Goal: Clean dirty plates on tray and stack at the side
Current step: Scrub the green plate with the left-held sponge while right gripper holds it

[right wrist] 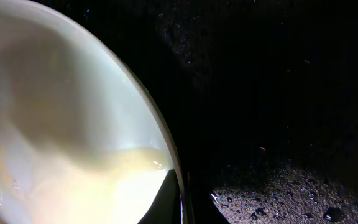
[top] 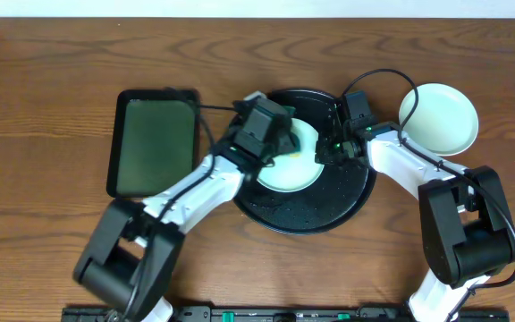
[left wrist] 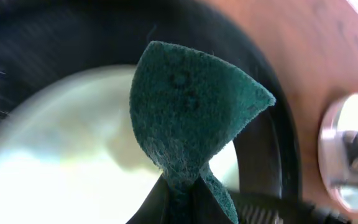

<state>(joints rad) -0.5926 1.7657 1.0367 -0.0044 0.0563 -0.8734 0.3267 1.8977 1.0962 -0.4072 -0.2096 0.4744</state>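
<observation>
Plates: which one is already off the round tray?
The pale plate on the wooden table, right of the black round tray. The other plate lies in that tray, under the left gripper's green scouring pad.
</observation>
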